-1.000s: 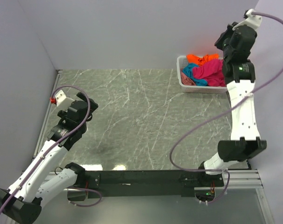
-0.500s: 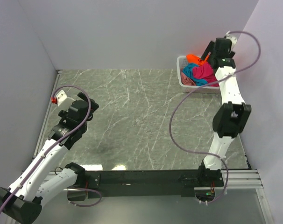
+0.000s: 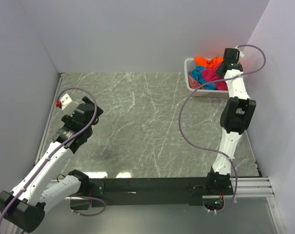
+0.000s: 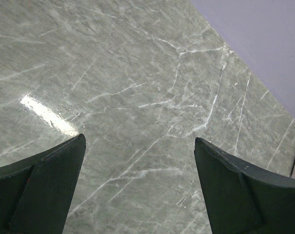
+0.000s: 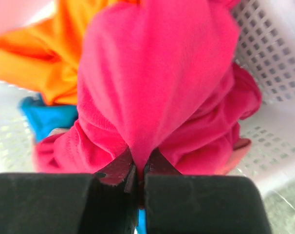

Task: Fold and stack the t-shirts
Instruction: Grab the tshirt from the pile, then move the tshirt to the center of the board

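The magenta-pink t-shirt (image 5: pixel 157 83) lies bunched in the white lattice basket (image 3: pixel 196 91) at the back right, with the orange t-shirt (image 5: pixel 35 53) behind it and the teal-blue t-shirt (image 5: pixel 45 119) beneath. In the top view the pink (image 3: pixel 213 74), orange (image 3: pixel 206 61) and teal (image 3: pixel 198 75) cloths show in the basket. My right gripper (image 5: pixel 140 168) is in the basket, shut on a fold of the pink shirt. My left gripper (image 4: pixel 140 161) is open and empty, hovering over the bare table at the left (image 3: pixel 82 114).
The grey marble table (image 3: pixel 147 126) spreads between the arms. Walls stand close at the left, back and right. The basket's lattice wall (image 5: pixel 269 53) is right beside the right gripper.
My right arm has reached down and back into the basket and shut on the pink shirt. My left arm has shifted only slightly.
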Controlling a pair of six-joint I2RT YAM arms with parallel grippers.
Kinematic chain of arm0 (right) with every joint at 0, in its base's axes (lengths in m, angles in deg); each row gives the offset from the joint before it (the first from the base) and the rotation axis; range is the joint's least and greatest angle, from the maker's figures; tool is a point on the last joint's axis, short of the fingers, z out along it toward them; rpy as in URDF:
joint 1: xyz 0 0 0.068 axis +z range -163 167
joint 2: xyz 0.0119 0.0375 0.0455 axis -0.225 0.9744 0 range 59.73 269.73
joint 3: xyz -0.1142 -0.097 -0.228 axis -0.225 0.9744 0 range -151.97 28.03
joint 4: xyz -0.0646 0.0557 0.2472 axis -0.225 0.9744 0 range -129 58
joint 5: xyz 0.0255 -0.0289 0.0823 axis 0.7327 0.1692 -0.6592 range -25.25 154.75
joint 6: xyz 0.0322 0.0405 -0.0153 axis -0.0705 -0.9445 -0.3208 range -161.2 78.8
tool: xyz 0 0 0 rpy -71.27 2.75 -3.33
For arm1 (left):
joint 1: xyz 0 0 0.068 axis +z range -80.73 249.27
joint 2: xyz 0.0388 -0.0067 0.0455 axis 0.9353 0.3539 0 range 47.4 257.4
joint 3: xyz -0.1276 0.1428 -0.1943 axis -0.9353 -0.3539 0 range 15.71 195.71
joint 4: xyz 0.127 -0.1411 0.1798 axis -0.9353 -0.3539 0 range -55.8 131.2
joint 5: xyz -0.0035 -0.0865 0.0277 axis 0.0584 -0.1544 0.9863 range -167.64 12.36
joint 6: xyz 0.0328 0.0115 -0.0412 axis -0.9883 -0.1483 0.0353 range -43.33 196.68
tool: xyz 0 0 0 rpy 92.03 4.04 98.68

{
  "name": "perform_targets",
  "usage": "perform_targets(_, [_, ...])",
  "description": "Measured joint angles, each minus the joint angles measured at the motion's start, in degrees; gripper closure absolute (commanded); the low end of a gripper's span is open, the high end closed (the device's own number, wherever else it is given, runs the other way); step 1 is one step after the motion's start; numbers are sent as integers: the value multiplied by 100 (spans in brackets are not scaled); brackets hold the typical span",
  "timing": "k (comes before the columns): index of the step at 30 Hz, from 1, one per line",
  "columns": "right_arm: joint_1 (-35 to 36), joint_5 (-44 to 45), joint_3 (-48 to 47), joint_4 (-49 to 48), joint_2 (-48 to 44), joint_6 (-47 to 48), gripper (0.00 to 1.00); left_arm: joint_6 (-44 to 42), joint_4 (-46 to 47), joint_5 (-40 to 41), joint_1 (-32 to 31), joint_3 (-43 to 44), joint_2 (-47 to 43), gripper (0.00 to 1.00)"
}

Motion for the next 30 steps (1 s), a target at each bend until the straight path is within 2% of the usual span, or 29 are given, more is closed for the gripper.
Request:
perform_targets(3, [57,107,234,-90,-503,70,100,-4,9,4,0,24,-2,1])
perform_targets(8, [468,581,280,-271,-1882,533,100,-22,149,-33,11,24,0,1])
perform_targets(11, [1021,822,76,-503,-2758,933,100,-26,232,-57,17,26,68,1])
perform_targets(16, [2319,1123,-654,-1169,-3617,1652,100,-50,343,-247,26,31,221,1])
perform_targets(20, [3204,791,-835,-1523,-4135,1917,100,-57,363,-367,33,31,205,1])
perform_targets(25, [4118,-216,-752,-1665,-4492,1825,99,-44,341,-446,37,31,76,1])
perform_targets(28, [4400,-820,-256,-1775,-4629,1517,94,11,240,-437,37,31,-122,1])
perform_targets(30, [4417,-866,407,-1816,-4793,1329,92,129,125,-428,39,31,-260,1])
